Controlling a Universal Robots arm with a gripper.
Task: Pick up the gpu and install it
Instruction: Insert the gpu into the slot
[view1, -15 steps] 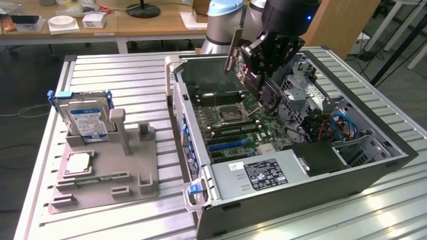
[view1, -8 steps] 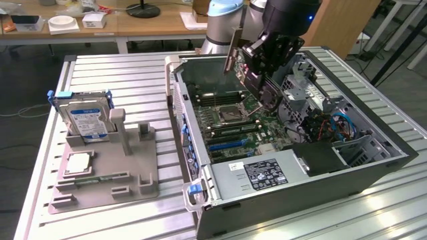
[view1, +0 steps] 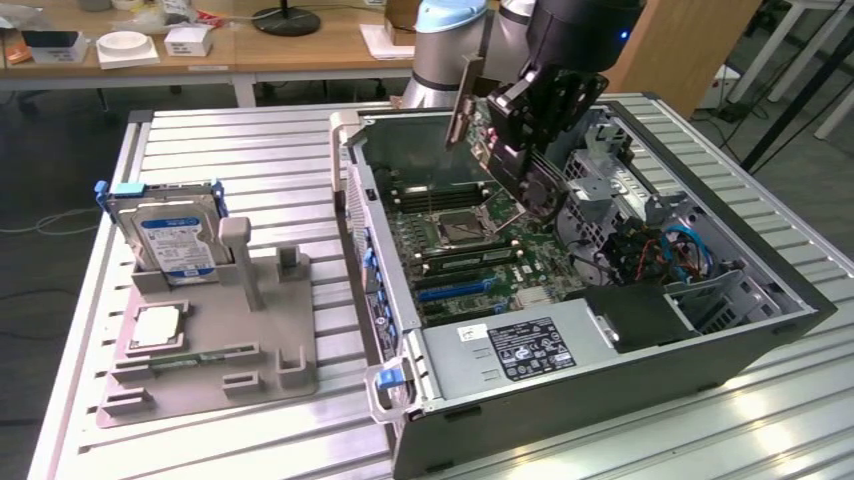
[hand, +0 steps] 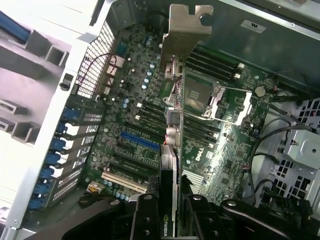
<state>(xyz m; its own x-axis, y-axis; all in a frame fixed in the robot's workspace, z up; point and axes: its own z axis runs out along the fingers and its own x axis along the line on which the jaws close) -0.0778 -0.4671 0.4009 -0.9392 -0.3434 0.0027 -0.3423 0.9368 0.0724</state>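
Obs.: gpu (view1: 523, 175) is off the worktop (view1: 254, 170), held in the air inside the open top of the case (view1: 601, 400). The fingers (hand: 145, 220) pinch it by its long upper edge, a finger on each face.

Key relation: the card's long axis runs past the fingers to the pale bracket (hand: 186, 30) at the far end. From the exterior view the card is tilted, bracket end high by the case's rear wall and lower end over the motherboard (view1: 527, 270) close to the CPU socket (view1: 461, 228). It looks clear of the board, not seated. The blue slot (hand: 139, 141) lies apart from the card, toward the exterior view's left of its lower end. In the wrist view the card's edge does not sit over that slot. Judgement: not lined up yet.

Containers:
- Case: motherboard, memory sticks (view1: 461, 258) beside the socket, power supply (view1: 527, 345) at the near end, drive cage with blue cables (view1: 681, 245).
- Tray (view1: 274, 365) on the worktop: hard drive (view1: 167, 235) standing upright, CPU (view1: 156, 325) lying flat, memory stick in the long holder, and other holders bare.
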